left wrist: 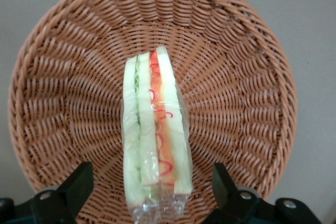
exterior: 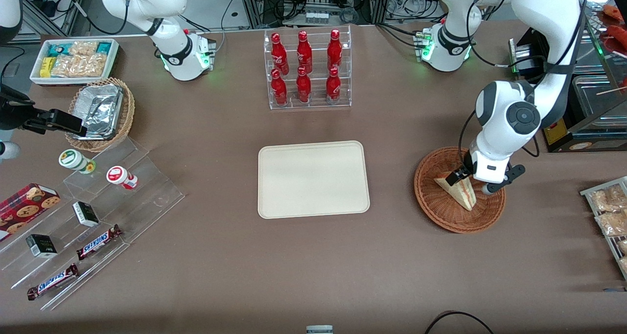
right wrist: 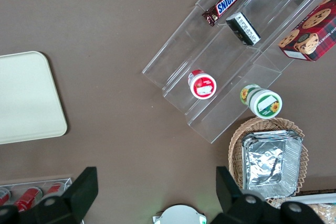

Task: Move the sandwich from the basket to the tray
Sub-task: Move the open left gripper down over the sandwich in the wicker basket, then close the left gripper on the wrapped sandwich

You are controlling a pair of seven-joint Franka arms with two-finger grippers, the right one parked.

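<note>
While the sandwich lies in the basket, the gripper is still above it, fingers apart; lowering comes next.

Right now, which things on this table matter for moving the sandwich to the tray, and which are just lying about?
Belong to the job:
sandwich, standing on edge in the basket
tray, nothing on it
gripper, open, still above the sandwich

Just lying about:
rack of red bottles
foil containers
bin of snack packets
chocolate bars
cookie box
</note>
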